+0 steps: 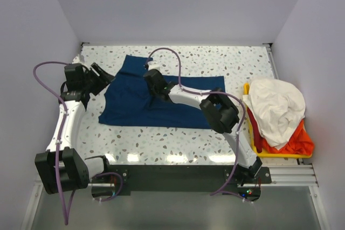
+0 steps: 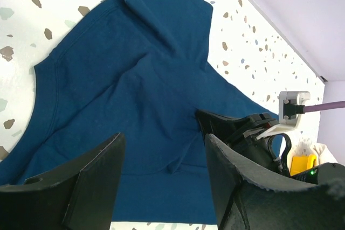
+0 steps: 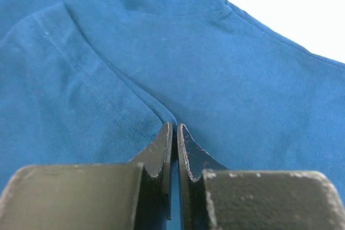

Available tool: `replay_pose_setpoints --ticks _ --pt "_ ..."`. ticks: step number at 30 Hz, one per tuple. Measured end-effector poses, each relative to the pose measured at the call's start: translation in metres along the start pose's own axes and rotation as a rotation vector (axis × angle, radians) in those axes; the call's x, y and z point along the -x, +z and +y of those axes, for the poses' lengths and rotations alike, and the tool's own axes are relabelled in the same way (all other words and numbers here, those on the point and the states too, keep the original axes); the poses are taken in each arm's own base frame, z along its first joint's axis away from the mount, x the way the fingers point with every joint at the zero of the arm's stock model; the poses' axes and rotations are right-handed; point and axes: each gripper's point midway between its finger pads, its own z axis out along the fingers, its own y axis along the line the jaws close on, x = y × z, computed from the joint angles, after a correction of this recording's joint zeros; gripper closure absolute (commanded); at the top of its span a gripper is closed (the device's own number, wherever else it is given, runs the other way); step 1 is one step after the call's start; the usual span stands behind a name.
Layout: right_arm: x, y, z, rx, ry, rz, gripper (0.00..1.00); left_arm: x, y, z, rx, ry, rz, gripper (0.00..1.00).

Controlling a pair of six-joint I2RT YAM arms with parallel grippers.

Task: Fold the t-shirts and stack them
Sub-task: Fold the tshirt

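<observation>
Speckled table [image 1: 161, 139]: navy t-shirt [image 1: 132, 106] pinched in right hand [image 3: 174, 132], left hand [image 2: 164, 139] spread alongside, heaped yellow bin [image 1: 250, 131] nearby.

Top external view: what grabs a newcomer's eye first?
The navy t-shirt spread mid-table, with the right gripper pinched shut on a fold of it and the left gripper open at its left edge. Then the yellow bin at the right edge, heaped with a cream-white shirt over an orange-red shirt.
</observation>
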Motion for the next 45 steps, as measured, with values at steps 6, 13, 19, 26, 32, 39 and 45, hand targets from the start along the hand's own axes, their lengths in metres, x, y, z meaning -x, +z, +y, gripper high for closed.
replay_pose_setpoints --ticks 6,13,19,26,32,39,45 --pt "-0.005 0.002 -0.007 -0.012 0.015 0.012 0.9 -0.002 0.002 0.002 0.001 0.0 0.001 0.32" --pt "-0.001 -0.012 -0.015 0.002 0.049 0.018 0.39 0.0 0.017 0.008 0.012 -0.002 -0.003 0.31" --pt "0.045 -0.031 -0.041 0.042 0.141 -0.016 0.37 0.03 0.075 0.002 0.121 0.067 -0.025 0.32" --pt "0.11 -0.066 -0.108 0.083 0.3 -0.102 0.36 0.106 0.188 -0.052 0.11 0.32 -0.104 0.33" --pt "0.121 -0.073 -0.152 0.075 0.366 -0.118 0.36 0.091 0.268 -0.019 0.205 0.462 -0.022 0.29" --pt "0.106 -0.071 -0.153 0.103 0.37 -0.071 0.37 0.038 0.311 0.031 0.242 0.502 0.121 0.27" --pt "0.096 -0.068 -0.155 0.109 0.372 -0.053 0.37 0.032 0.322 0.022 0.193 0.511 0.124 0.3"
